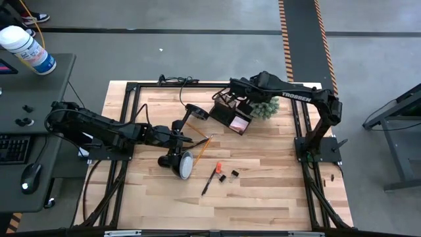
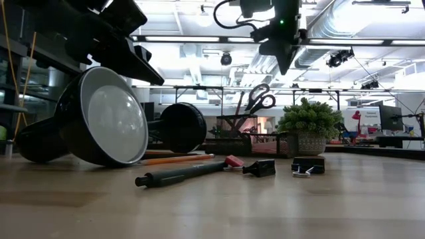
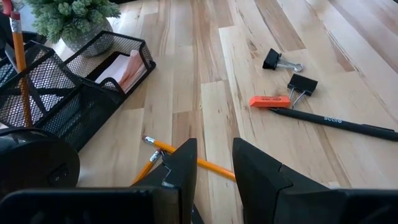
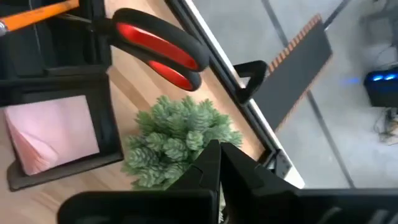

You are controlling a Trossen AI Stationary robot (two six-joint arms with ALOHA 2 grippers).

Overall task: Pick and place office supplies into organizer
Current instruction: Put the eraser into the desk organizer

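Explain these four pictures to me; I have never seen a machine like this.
Two dark robot arms work at a wooden table. One camera looks straight down, one sits at table height, and one rides on each wrist.

The black mesh organizer already holds a pink sticky-note pad, the scissors and a pencil.

Still on the table: two yellow pencils, a black pen, a small orange piece and two black binder clips, beside a tipped black desk lamp and a green plant.

The left gripper hangs open over the pencils. The right gripper, shut and empty, hovers above the plant.
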